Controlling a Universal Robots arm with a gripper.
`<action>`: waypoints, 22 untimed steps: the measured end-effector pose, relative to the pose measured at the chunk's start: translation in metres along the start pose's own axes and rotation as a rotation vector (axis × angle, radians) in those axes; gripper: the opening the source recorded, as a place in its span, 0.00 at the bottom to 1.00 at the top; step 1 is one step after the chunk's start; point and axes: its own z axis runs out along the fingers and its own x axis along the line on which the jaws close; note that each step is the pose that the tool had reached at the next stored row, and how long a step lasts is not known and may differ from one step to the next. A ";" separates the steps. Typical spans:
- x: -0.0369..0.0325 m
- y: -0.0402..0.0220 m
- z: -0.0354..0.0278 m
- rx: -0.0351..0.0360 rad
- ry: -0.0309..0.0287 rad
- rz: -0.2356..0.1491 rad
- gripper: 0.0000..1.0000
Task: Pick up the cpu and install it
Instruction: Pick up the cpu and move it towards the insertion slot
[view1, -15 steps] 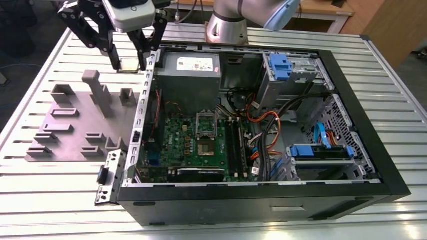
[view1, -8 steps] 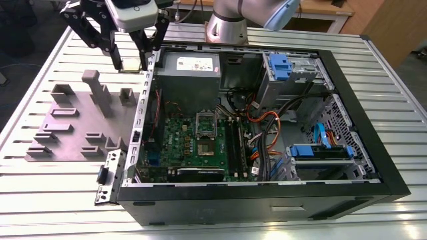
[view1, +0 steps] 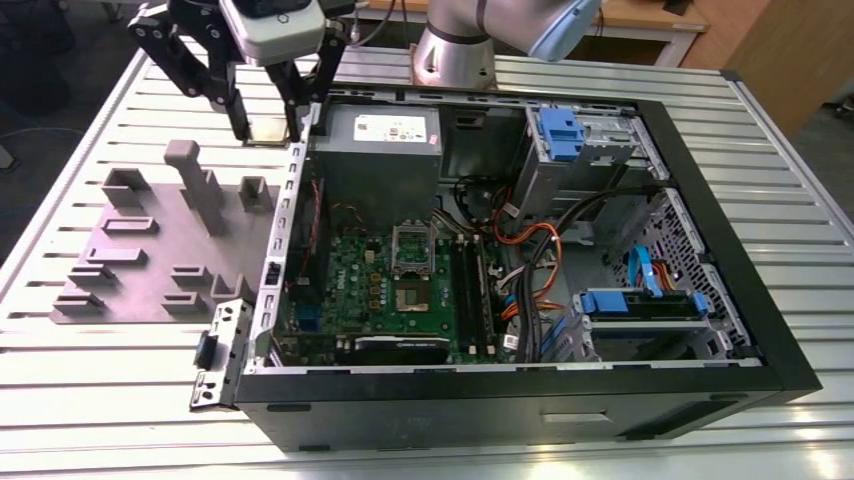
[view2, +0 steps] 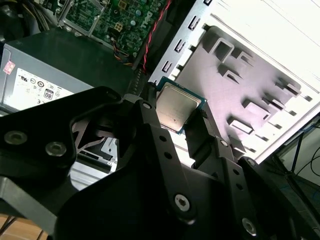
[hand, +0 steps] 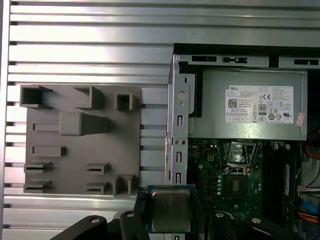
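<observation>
Ribbed silver metal bench (view1: 94, 110) carries a grey plastic holder plate (view1: 134, 250) and an open black computer case (view1: 534, 425). The black claw (view1: 274, 128) is clenched on the small square silvery cpu (view2: 177, 107), raised over the case's edge beside the plate, well apart from the green motherboard (view1: 387, 290).

Whole thing sat on a slatted aluminium table (view1: 80, 400), wooden furniture (view1: 787, 70) behind it, pretty evenly lit.
</observation>
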 end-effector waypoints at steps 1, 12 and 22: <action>-0.0005 0.0000 0.0000 -0.0001 0.0000 0.000 0.47; -0.0044 0.0000 0.0000 0.0000 0.0000 0.000 0.47; -0.0102 -0.0001 -0.0001 0.0000 0.0000 0.000 0.47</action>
